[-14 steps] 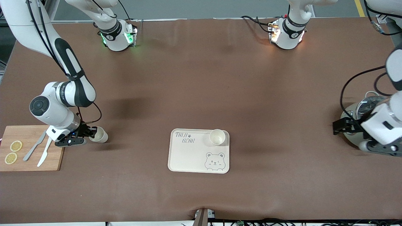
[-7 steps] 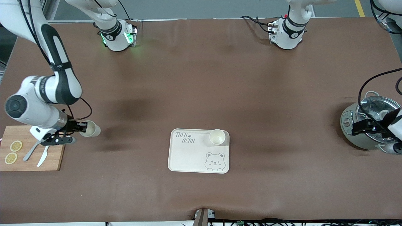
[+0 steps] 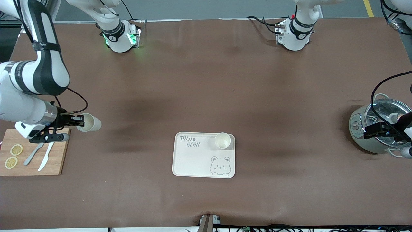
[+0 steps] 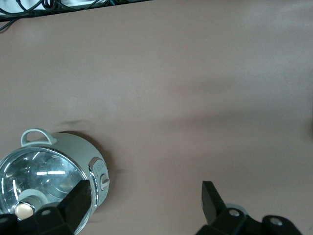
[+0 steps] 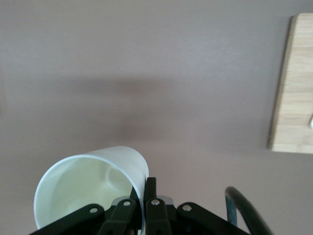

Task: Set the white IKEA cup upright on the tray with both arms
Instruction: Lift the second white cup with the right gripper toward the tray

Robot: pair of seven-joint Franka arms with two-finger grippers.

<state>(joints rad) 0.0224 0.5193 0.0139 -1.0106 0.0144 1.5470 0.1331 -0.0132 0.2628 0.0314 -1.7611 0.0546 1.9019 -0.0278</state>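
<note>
The right tool (image 3: 74, 121) hangs in the air over the counter (image 3: 206, 96) at the right arm's end, beside the wooden board (image 3: 58, 161). It is pinched tight on the rim of a white cup (image 3: 89, 122), which lies tipped on its side in the grip. The right wrist view shows its fingers (image 5: 150, 200) clamped on the cup's wall.

A second white cup (image 3: 222, 140) stands upright in one corner of the tray (image 3: 193, 161), which sits toward the counter's front edge, near the middle.

The left tool (image 3: 375, 130) waits with its fingers spread wide and holding nothing, over a steel pot (image 3: 360, 129) at the left arm's end.

Two knives (image 3: 32, 156) and two lemon slices (image 3: 13, 156) lie on the board.
</note>
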